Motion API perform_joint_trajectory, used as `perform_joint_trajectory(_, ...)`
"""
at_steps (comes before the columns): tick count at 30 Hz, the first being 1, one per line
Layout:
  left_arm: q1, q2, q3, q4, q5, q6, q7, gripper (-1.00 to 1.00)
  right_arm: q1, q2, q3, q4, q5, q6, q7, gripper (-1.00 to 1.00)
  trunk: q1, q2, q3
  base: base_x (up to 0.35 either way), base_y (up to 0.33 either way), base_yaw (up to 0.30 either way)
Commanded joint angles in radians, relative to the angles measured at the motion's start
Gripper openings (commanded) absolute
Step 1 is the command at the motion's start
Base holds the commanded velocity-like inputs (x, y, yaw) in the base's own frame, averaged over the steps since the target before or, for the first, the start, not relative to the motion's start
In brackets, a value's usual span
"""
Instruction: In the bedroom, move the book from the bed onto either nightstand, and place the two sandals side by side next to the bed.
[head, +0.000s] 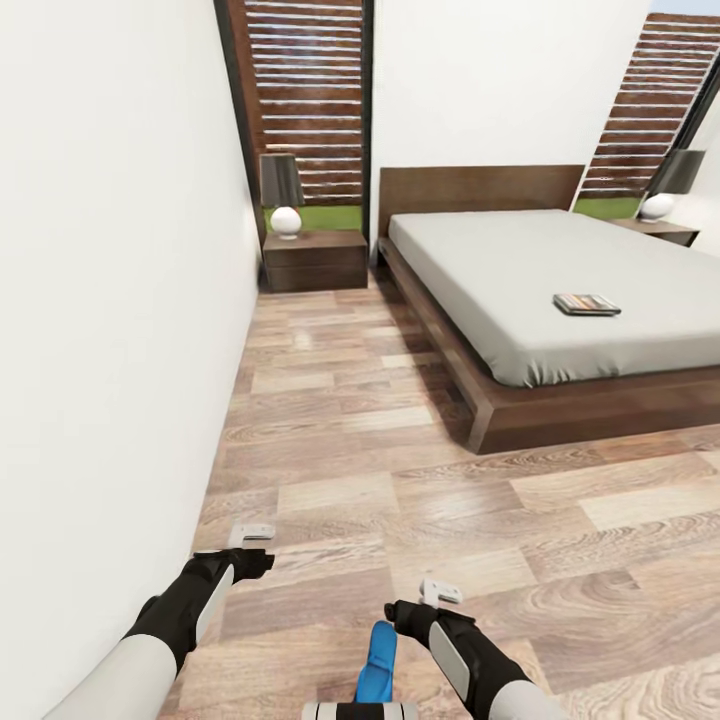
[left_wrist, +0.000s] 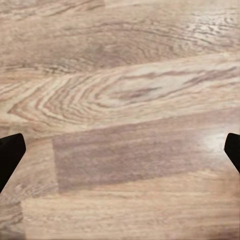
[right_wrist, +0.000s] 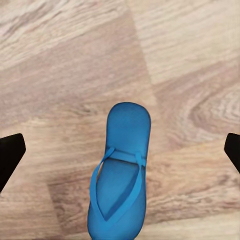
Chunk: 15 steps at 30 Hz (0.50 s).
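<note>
Here, near to far:
Sandal (right_wrist: 120, 175): blue flip-flop flat on the floor (head: 400, 480), between the two arms in the head view; its toe end is cut off by the robot's body there and by the frame edge in the right wrist view.
Right tool (head: 441, 591): hovering above the floor just beside the sandal, holding nothing; only the dark fingertips (right_wrist: 11, 155) show at the wrist view's edges, spread wide.
Left tool (head: 252, 534): near the wall (head: 110, 300), over bare planks, also spread and empty.
Bed (head: 520, 400): ahead on the right, its far side cut off.
Book (head: 586, 304): lying flat on the mattress, cover too small to read.
Nightstand (head: 315, 262): left of the headboard, carrying a lamp (head: 283, 195).
Second nightstand (head: 665, 231): beyond the bed, partly cut off.
</note>
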<state>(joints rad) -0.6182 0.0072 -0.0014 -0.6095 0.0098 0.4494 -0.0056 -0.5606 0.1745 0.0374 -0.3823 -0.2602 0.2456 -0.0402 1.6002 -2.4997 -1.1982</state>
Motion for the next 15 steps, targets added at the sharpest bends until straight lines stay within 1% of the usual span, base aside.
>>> perform_joint_trajectory(1,0.0,0.0,0.0,-0.002,0.001,0.006,-0.001,1.0,-0.001,0.0,0.007,-0.001,-0.007,0.004,-0.004,1.0,0.0,0.0,-0.002,0.0,0.0,0.061)
perform_joint_trajectory(15,0.0,0.0,0.0,-0.002,0.001,0.005,-0.001,1.0,-0.002,0.0,0.025,0.002,-0.008,0.004,-0.004,1.0,0.0,0.0,-0.025,0.0,0.0,0.068)
